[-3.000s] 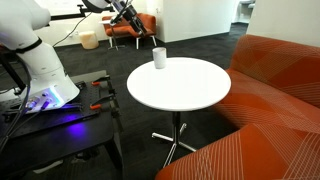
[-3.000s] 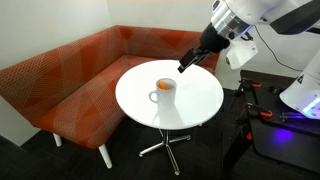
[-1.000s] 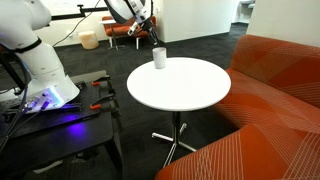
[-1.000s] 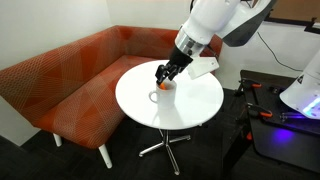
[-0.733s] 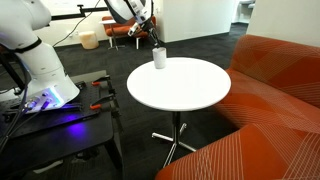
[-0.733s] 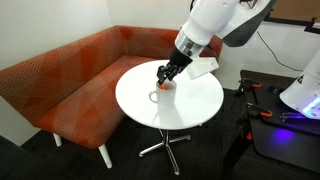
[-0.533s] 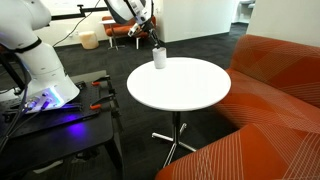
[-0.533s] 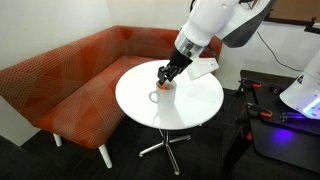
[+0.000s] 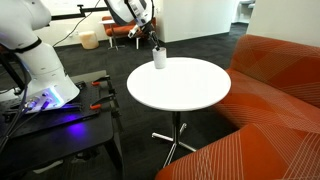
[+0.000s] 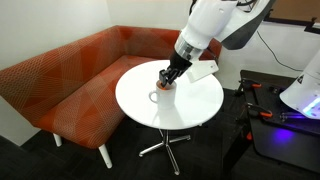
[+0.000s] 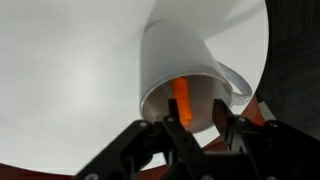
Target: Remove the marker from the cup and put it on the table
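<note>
we see the end effector [image 11: 197, 126] low in the wrist view, its two dark fingers [image 11: 163, 135] spread apart, so it is open with nothing clamped. the marker [image 11: 182, 100] sits right ahead of the gap between them. it is orange and stands inside the cup [image 11: 185, 55], with its top end by the rim nearest the end effector. we cannot tell if either finger touches the marker. the cup is white and sits on the worktop [image 11: 60, 80], with a handle [image 11: 236, 82] on the side to the end effector's right in that view. in both exterior views the end effector [image 10: 167, 80] [image 9: 154, 42] hangs just above the cup [image 10: 160, 96] [image 9: 159, 58], and the arm [image 10: 205, 35] slants down to it. the cup stands near the edge of the round white worktop [image 9: 180, 90] [image 10: 190, 112]. past the end effector an orange sofa [image 10: 70, 75] wraps around the worktop's far side.
</note>
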`<action>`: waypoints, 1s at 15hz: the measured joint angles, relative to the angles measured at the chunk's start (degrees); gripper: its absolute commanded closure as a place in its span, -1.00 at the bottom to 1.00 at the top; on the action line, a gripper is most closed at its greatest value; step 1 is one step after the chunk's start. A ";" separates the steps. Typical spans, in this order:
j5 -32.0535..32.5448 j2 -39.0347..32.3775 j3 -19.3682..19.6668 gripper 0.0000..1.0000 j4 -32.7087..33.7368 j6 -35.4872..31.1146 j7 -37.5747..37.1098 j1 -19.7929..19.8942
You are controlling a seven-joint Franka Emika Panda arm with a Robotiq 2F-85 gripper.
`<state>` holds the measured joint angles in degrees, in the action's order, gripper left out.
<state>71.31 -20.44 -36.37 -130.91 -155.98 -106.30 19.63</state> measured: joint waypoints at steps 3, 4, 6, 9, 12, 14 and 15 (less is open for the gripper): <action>0.00 -0.76 0.25 0.16 0.49 0.27 0.00 -0.01; 0.00 -1.07 0.27 0.17 0.77 0.50 0.00 -0.01; 0.00 -1.75 0.28 0.16 1.34 0.98 0.01 -0.07; 0.02 -2.84 0.30 0.17 2.23 2.12 0.06 -0.47; 0.32 -4.06 0.34 0.17 3.20 2.90 0.08 -0.97; -0.09 -4.44 2.78 0.17 4.00 2.75 0.46 -3.33; 0.22 -4.58 4.67 0.18 4.50 2.91 0.55 -5.17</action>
<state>71.53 -25.02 -31.70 -126.40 -153.07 -105.76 14.46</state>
